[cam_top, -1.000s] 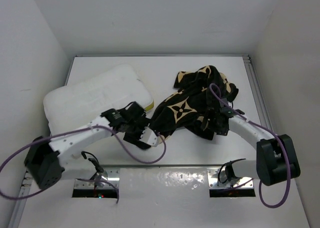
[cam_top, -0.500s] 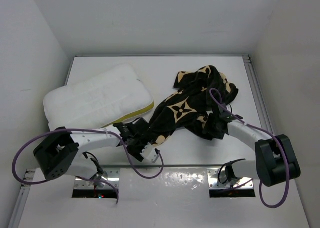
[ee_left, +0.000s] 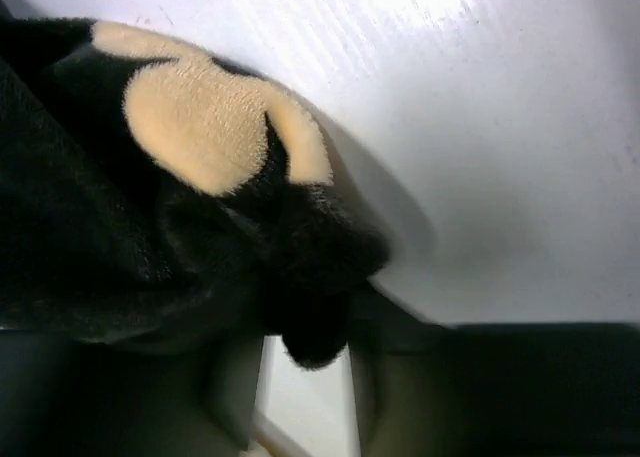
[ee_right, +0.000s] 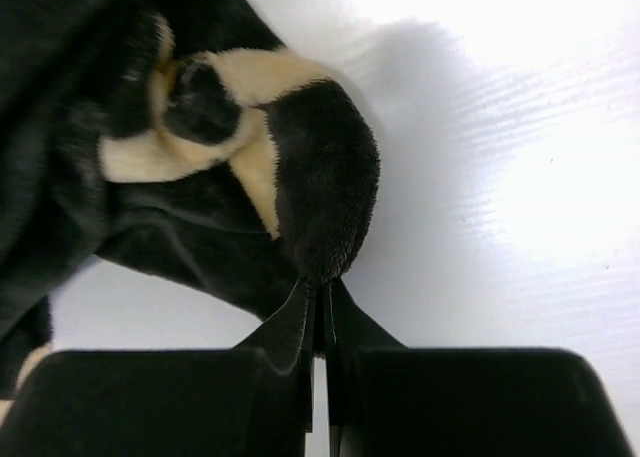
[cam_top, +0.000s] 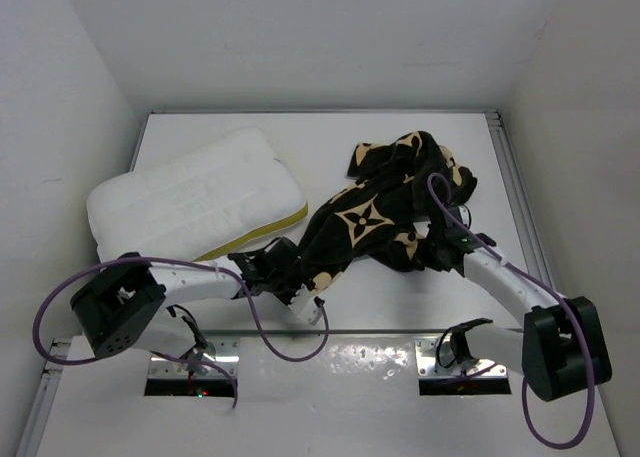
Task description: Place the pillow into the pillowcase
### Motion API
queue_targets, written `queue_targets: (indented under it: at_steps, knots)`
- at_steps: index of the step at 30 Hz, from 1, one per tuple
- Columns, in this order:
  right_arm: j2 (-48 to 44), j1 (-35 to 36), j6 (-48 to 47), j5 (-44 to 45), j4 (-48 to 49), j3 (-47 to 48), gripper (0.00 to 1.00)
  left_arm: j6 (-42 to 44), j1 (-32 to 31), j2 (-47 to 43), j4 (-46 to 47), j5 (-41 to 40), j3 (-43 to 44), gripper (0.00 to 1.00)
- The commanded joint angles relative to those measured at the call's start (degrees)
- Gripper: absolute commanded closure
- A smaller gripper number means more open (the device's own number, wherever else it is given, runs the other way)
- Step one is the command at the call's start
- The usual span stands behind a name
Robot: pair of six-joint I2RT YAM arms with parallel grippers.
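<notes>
Pinching a dark tuft of the pillowcase [ee_left: 150, 227], my left end effector [ee_left: 310, 377] sits low over the bench [ee_left: 500, 127]. Its fingers [ee_left: 400, 397] are blurred in the wrist view, with the fabric lobe wedged between them and a sliver of white surface showing below it. From above, that grip is at the near-left corner of the cloth, just off the front edge. My right end effector [ee_right: 320, 317] has its fingers pressed almost together on a black plush edge next to a beige petal, the tips nipping only a thin fold. From above, this hold is at the near-right side of the heap. The pillowcase lies crumpled between my two arms, running from the near middle up toward the far right, one large star print facing up. The pillow [cam_top: 190, 197] rests flat on the left half, fully outside the case, its yellow band [cam_top: 265, 232] turned toward the near side and toward the cloth. Band and cloth come close at the pillow's right corner; I cannot tell whether they touch.
</notes>
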Motion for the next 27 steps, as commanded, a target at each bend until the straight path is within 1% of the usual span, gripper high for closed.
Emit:
queue_targets:
  at_steps: [1,2,3,5,6,7,8,9,10,11,12,13,14,15,16,17,18,19,21,22,24,27]
  knots:
    - [-3.1,-0.2,-1.0,1.8,-1.1,3.3,1.00,3.6,-0.5,1.5,-5.2,3.0,-4.2,0.78]
    - [-3.5,-0.2,-1.0,1.8,-1.1,3.3,1.00,2.7,-0.5,0.8,-4.5,2.6,-4.8,1.00]
    - [-4.7,-0.2,-1.1,1.9,-1.2,3.7,1.00,1.9,-0.5,0.3,-3.9,2.3,-5.2,1.00]
    - [-6.0,-0.4,-2.4,2.0,-2.3,5.8,1.00,-4.4,0.1,-0.8,-2.9,1.4,-2.3,1.00]
    - [-6.2,-0.4,-3.5,2.1,-3.8,7.1,1.00,-10.3,0.7,-1.2,-4.3,0.8,0.0,1.00]
    - [-6.5,-0.4,-4.8,2.4,-5.0,8.7,1.00,-12.9,2.4,-1.3,-6.0,0.9,5.8,1.00]
    - [-6.6,-0.7,-7.4,4.0,-6.2,13.0,1.00,-15.4,3.8,-1.6,-7.5,1.1,9.3,1.00]
    - [-6.6,-1.3,-8.9,4.6,-8.9,15.7,1.00,-20.6,6.6,-1.9,-10.6,1.2,13.3,1.00]
    - [-6.4,-1.9,-10.3,4.9,-10.4,18.8,1.00,-23.2,8.3,-1.9,-12.2,1.2,21.5,1.00]
    - [-6.3,-2.5,-12.8,5.1,-11.5,25.4,1.00,-25.7,10.2,-1.9,-13.4,1.6,25.4,1.00]
    - [-6.2,-4.0,-13.9,5.1,-13.0,28.7,1.00,-31.0,14.0,-1.8,-15.4,1.8,29.8,1.00]
    - [-6.2,-4.6,-14.9,5.2,-13.7,32.4,1.00,-33.8,15.7,-1.5,-16.2,1.8,38.0,1.00]
    - [-6.2,-5.1,-16.7,5.3,-13.9,39.9,1.00,-36.2,17.6,-1.2,-16.8,1.5,41.9,1.00]
    - [-6.1,-6.1,-17.7,5.7,-14.4,43.5,1.00,-41.1,20.9,-0.5,-17.4,0.2,49.4,1.00]
    - [-5.9,-6.4,-18.6,6.3,-14.5,47.3,1.00,-43.9,22.4,-0.1,-17.4,-1.0,53.1,1.00]
    - [-5.6,-6.5,-20.2,7.1,-14.6,54.5,1.00,-46.3,24.0,0.1,-17.3,-2.0,56.3,1.00]
    - [-4.9,-6.6,-21.1,8.8,-15.0,58.0,1.00,-51.0,26.8,0.4,-16.3,-4.8,59.5,1.00]
    - [-4.7,-6.6,-21.7,9.6,-15.1,64.2,1.00,-52.9,28.2,0.3,-15.8,-5.8,64.8,1.00]
    - [-4.3,-6.7,-23.8,11.3,-15.2,69.0,1.00,-57.8,31.3,-0.5,-13.8,-8.9,68.6,1.00]
    - [-4.5,-6.8,-24.3,13.2,-14.8,71.6,1.00,-58.7,32.1,-1.1,-13.3,-9.4,70.4,1.00]
    - [-5.4,-6.7,-26.0,15.2,-13.4,72.5,1.00,-60.7,33.7,-2.7,-13.4,-9.8,71.2,1.00]
    - [-7.3,-6.7,-27.5,18.7,-12.3,72.6,1.00,-61.1,34.3,-4.3,-14.8,-9.7,71.7,1.00]
